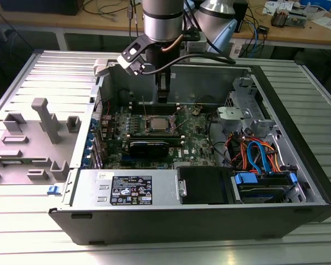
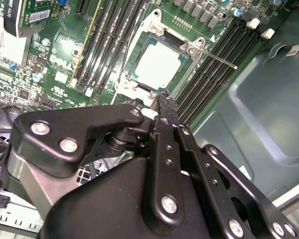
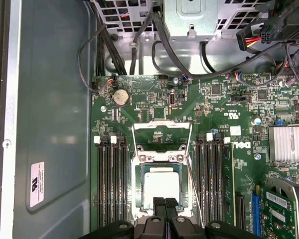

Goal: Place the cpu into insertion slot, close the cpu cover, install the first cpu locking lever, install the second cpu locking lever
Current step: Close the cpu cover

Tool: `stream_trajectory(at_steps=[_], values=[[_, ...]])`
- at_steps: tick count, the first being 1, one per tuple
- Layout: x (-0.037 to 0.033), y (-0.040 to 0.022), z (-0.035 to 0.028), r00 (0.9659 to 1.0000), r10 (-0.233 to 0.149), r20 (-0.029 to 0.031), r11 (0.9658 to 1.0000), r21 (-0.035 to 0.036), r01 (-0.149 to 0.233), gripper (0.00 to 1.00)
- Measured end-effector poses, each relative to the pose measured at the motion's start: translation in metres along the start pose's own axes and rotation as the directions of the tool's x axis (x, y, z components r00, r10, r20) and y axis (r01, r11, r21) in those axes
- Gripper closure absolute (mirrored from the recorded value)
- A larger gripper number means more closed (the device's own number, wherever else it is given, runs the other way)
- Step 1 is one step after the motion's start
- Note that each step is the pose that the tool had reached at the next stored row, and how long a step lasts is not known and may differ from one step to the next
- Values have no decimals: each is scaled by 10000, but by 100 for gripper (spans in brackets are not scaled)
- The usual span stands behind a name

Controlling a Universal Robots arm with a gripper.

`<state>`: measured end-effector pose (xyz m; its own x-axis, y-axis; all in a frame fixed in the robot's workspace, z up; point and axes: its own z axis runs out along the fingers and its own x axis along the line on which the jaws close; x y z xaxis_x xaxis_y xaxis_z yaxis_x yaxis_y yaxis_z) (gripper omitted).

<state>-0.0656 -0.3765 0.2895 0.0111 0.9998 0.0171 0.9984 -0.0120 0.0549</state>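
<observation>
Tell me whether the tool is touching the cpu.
Apart. In the second wrist view the tool ends short of the cpu, with the frame of the insertion slot showing between them.

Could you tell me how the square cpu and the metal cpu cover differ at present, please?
The silver-grey square cpu is solid; the thin silvery metal cpu cover has a cut-out centre. The cpu lies flat in the insertion slot; the cover stands raised open. Both are silvery metal.
</observation>
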Motion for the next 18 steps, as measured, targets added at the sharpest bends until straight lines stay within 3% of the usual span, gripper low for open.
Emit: stream_trajectory(at_steps=[18], values=[[1, 106, 6, 10000, 0, 0, 10000, -1, 0, 89]])
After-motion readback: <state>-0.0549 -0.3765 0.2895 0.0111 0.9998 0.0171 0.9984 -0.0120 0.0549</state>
